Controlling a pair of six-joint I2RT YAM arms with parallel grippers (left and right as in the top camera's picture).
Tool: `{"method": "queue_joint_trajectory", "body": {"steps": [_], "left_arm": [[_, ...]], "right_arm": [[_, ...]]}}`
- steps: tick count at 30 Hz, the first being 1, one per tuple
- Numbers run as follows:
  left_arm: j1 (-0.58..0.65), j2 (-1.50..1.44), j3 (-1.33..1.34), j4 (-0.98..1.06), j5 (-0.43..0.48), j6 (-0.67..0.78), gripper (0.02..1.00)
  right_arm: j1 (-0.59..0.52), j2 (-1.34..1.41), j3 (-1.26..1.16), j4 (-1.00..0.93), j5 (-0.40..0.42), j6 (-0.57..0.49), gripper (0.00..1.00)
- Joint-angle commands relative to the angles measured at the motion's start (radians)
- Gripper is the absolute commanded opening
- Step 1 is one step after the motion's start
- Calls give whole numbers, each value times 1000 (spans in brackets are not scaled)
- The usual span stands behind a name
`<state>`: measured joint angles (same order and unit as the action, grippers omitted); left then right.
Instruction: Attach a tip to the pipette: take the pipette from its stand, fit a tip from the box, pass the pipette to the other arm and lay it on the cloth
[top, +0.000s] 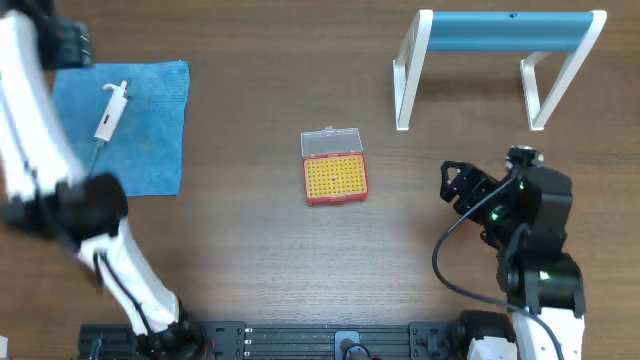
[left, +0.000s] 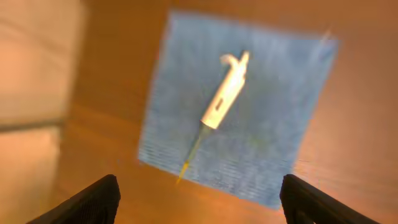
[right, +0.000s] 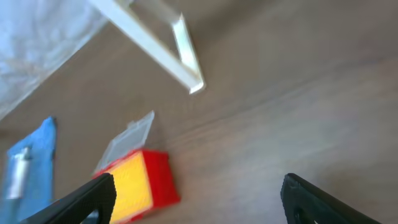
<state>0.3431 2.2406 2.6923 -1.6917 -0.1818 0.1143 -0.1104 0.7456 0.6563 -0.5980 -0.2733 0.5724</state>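
Note:
The white pipette (top: 110, 110) lies on the blue cloth (top: 150, 140) at the table's far left, with a yellow tip on its thin end (left: 186, 163). My left gripper (left: 199, 190) hangs open well above the cloth (left: 273, 124) and pipette (left: 225, 94), holding nothing; in the top view the left gripper (top: 68, 42) is by the cloth's far left corner. The red tip box (top: 335, 180) with yellow tips stands mid-table, its clear lid folded back. My right gripper (top: 448, 185) is open and empty, to the right of the box (right: 140, 180).
The pipette stand (top: 500, 40), white legs under a blue bar, stands at the back right; one of the stand's legs (right: 183, 53) is in the right wrist view. Bare wooden table (top: 260, 270) lies in front of the box and between the arms.

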Motion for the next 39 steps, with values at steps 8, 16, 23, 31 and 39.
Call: {"method": "queue_joint_trajectory", "body": {"steps": [8, 16, 23, 31, 39], "left_arm": [[-104, -1682, -1603, 269, 433, -459, 836], [-103, -1739, -1843, 547, 430, -593, 838], [-164, -1809, -1878, 542, 420, -581, 838], [-261, -2237, -2462, 1659, 338, -10, 838], [-259, -2229, -2687, 1624, 327, -1, 842]], "right_arm": [[-5, -703, 62, -222, 248, -465, 862], [-4, -685, 64, -344, 393, -510, 862], [-4, -685, 64, -344, 393, -510, 862], [-4, -685, 64, -344, 393, -510, 862], [-4, -685, 64, -344, 393, -510, 862]]}}
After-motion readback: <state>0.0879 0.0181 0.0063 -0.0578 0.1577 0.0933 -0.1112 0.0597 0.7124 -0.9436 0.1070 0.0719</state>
